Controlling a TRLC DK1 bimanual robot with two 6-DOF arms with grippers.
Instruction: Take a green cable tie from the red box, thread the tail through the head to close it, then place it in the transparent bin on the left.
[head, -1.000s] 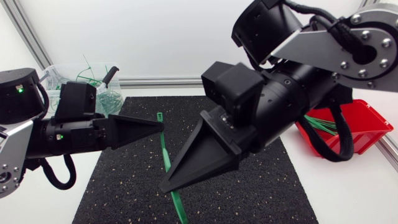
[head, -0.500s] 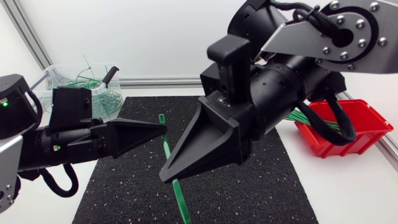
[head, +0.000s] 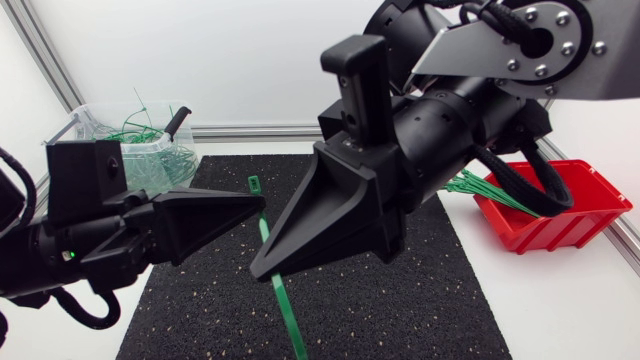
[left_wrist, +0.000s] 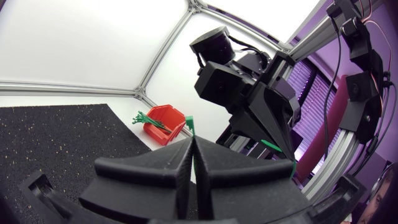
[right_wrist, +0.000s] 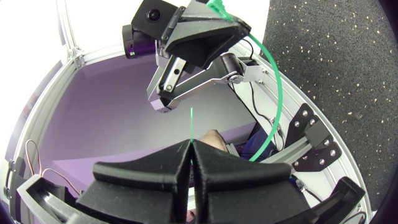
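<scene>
Head view: the green cable tie (head: 267, 240) is held in the air over the black mat (head: 420, 300), about the middle of the table (head: 570, 310), between my left hand (head: 260, 207) and my right hand (head: 260, 272).
Why held so: I judge that one hand keeps the head end steady while the other guides the tail, so that the tail can be bent round and pushed through the head. This threading is not yet done; the tie is not closed into a loop.
Left hand: clenched on the tie just under its square head, which stands out beyond the fingertips. The left wrist view shows the fingers pressed together with the green end rising between them.
Right hand: clenched on the tie near the tip of its tail. The bent middle of the tie goes out toward the near edge of the table.
Red box (head: 590, 205): at the right edge of the table, with more green ties inside.
Transparent bin (head: 80, 125): at the far left corner, with green ties in it.
</scene>
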